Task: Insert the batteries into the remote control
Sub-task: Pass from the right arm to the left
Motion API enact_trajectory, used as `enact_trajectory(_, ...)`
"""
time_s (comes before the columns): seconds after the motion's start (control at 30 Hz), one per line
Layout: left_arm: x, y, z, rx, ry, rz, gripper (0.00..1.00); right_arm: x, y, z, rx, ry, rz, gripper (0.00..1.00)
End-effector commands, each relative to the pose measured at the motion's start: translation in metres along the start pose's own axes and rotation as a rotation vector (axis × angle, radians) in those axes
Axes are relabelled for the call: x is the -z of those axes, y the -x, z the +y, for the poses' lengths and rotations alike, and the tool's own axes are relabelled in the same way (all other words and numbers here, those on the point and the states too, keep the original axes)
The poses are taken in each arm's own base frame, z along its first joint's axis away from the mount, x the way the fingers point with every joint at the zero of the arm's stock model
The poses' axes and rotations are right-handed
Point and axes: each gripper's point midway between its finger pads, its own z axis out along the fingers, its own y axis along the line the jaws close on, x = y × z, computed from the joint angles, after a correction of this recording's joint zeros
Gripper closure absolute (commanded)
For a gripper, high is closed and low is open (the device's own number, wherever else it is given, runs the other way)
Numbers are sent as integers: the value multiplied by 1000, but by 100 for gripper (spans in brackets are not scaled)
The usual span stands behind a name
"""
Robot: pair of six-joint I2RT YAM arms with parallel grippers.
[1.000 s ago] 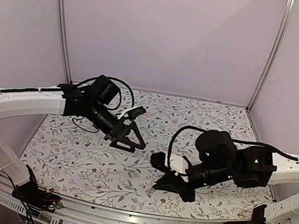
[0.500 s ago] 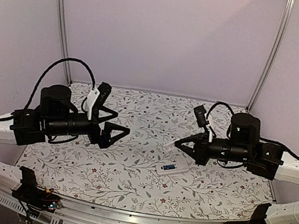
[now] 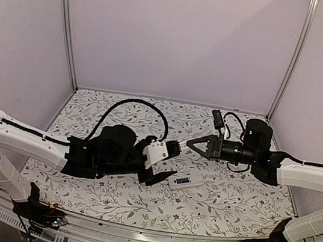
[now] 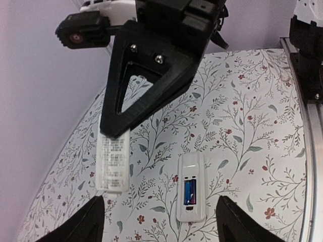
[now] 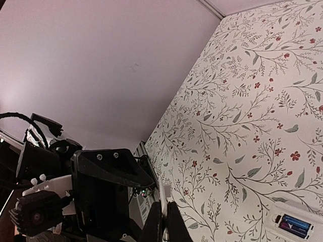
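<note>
**Cover in the right end effector, open remote under the left**

The remote control (image 4: 192, 187) lies flat on the flowered surface (image 4: 242, 116), battery bay facing up and uncovered. A blue battery (image 4: 189, 192) sits in the bay. Whether the second one is beside it I cannot tell.

The left end effector (image 4: 162, 229) hangs over the near end of the remote with its fingers spread and nothing between them. In its wrist view the remote's long axis runs straight away from the fingers and sits a little off the middle of the gap. In the overhead view that axis runs left to right, slanting slightly away toward the right.

The right end effector (image 5: 162, 222) has its fingers together, pinching what looks like the battery cover (image 4: 113, 164), a flat white piece with a printed label. The cover is held in the air, beside the remote and roughly parallel to it.

The left arm is clearly the nearer one, almost on top of the remote. The right arm holds back toward the far side. Seating the cover would probably mean bringing it sideways and down over the bay.
</note>
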Motion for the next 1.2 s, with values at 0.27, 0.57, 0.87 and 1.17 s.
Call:
enact_trajectory(0.27, -24, 29, 19, -175, 107, -45, 42, -12, -7, 8, -118, 159, 25, 100)
enact_trajectory(0.57, -17, 14, 35, -160, 120, 4, 53, -9, -6, 14, -116, 205, 23, 100)
enact_trajectory(0.87, -12, 14, 43, -134, 128, 0, 57, -10, -6, 17, -132, 252, 24, 100)
enact_trajectory(1.17, -9, 13, 41, -137, 95, 12, 73, -11, -7, 17, -138, 258, 26, 100)
